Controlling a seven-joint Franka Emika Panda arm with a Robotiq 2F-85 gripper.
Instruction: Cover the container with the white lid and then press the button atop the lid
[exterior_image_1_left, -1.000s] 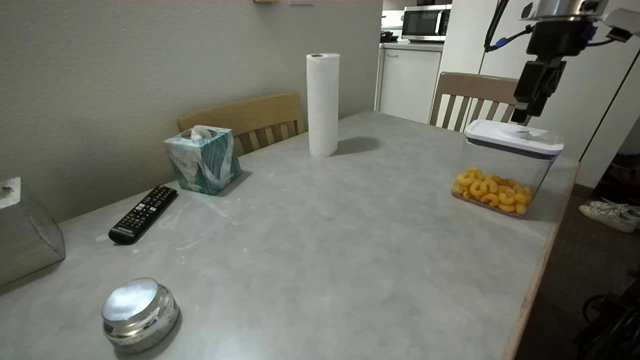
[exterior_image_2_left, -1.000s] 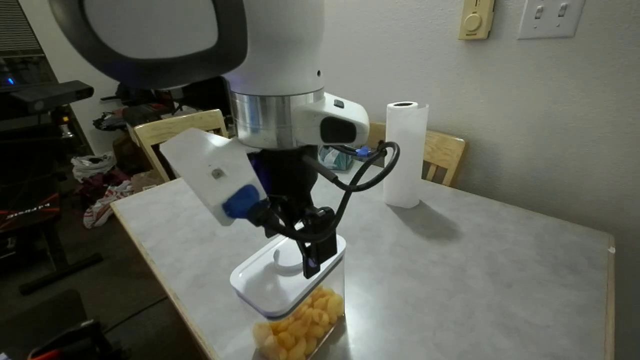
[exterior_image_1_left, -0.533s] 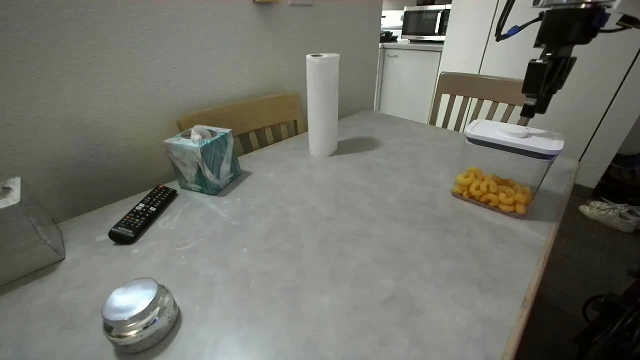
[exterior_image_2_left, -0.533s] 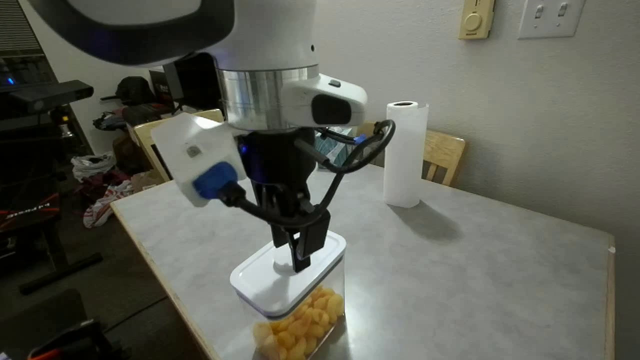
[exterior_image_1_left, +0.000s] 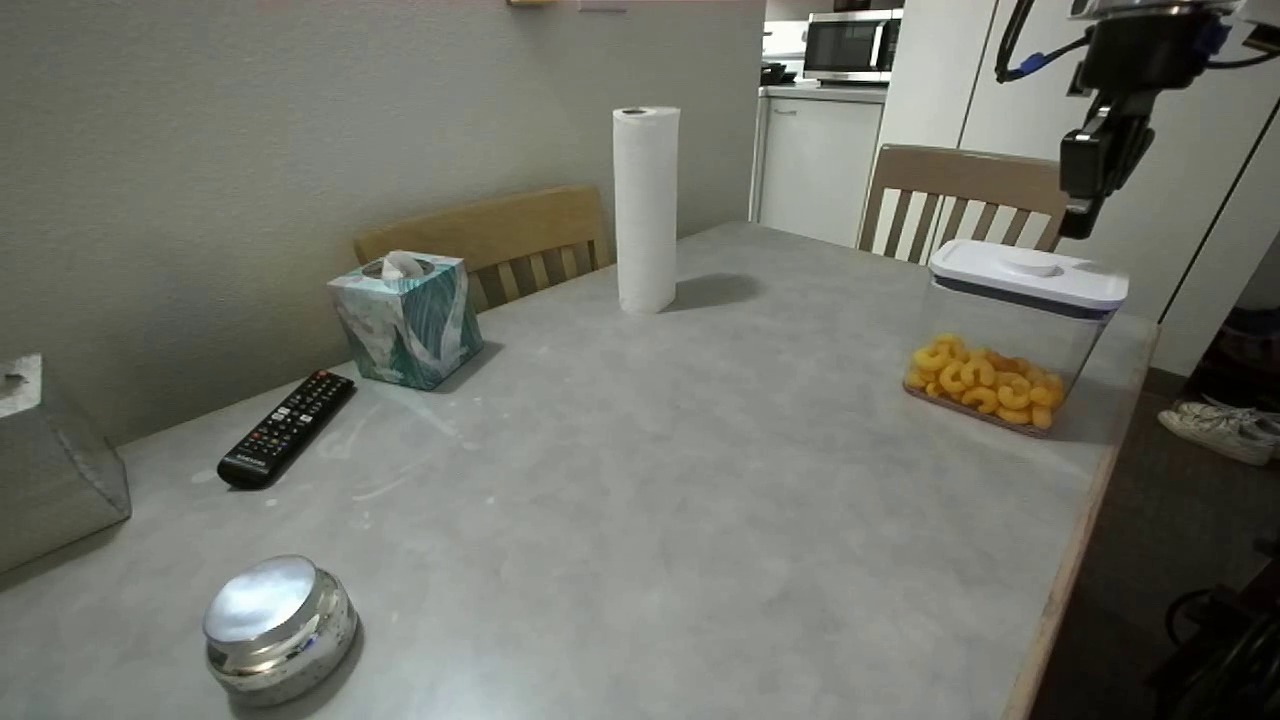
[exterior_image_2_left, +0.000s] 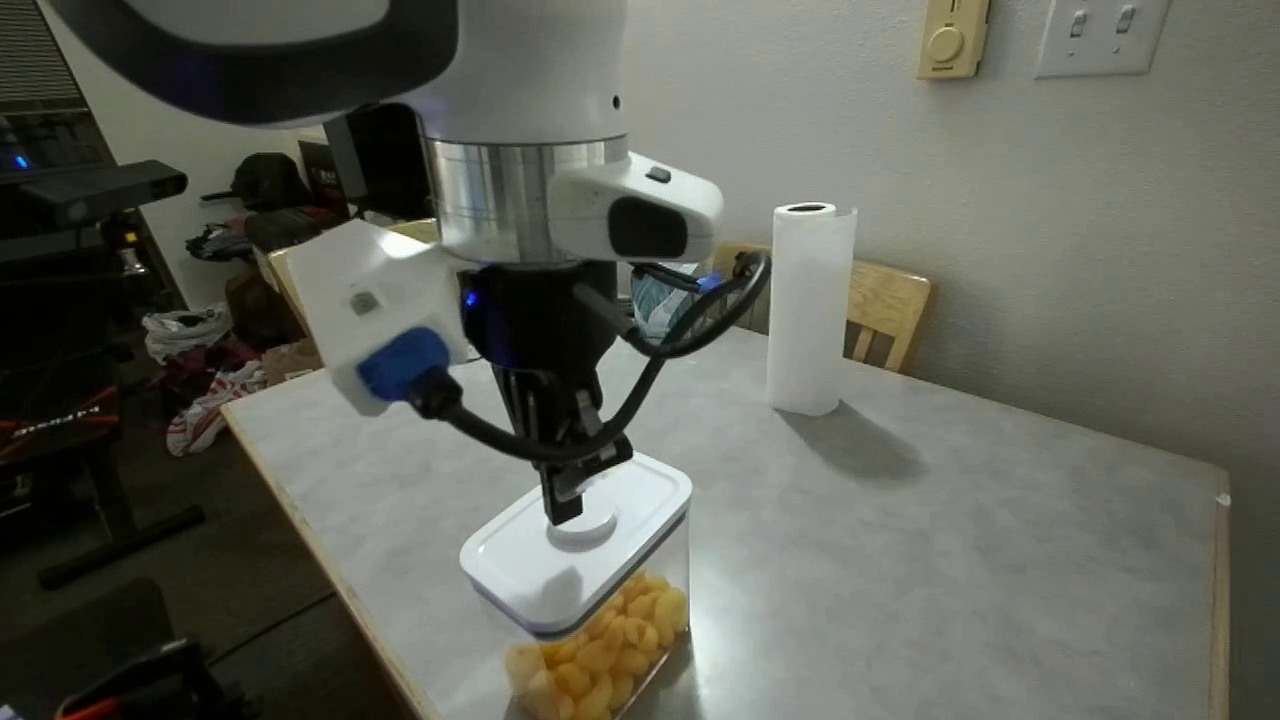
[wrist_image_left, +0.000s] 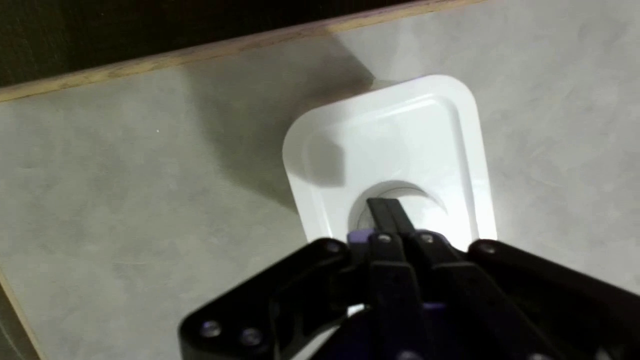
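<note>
My fingers are closed, pressed flat one against the other, pointing down at the button. In the wrist view they cover part of it; in an exterior view a thin gap shows beneath them, so I hover just above the lid. The button is round and stands up from the middle of the lid. The lid lies flat across the top of the tub, covering it. The tub is clear and upright, with yellow-orange snacks heaped in its lower part, and it stands on the table near the edge. Farther along the table stands the roll of white paper, upright; I find it in both exterior views. Past it sits the tissue box, a white tissue poking out of its top, and just beside that lies the remote, face up. Well apart from me, the silver pot rests on the same table, and a grey box is cut off by the border of the view. A chair stands between the table and the wall. Farthest off, a microwave sits on a counter.
</note>
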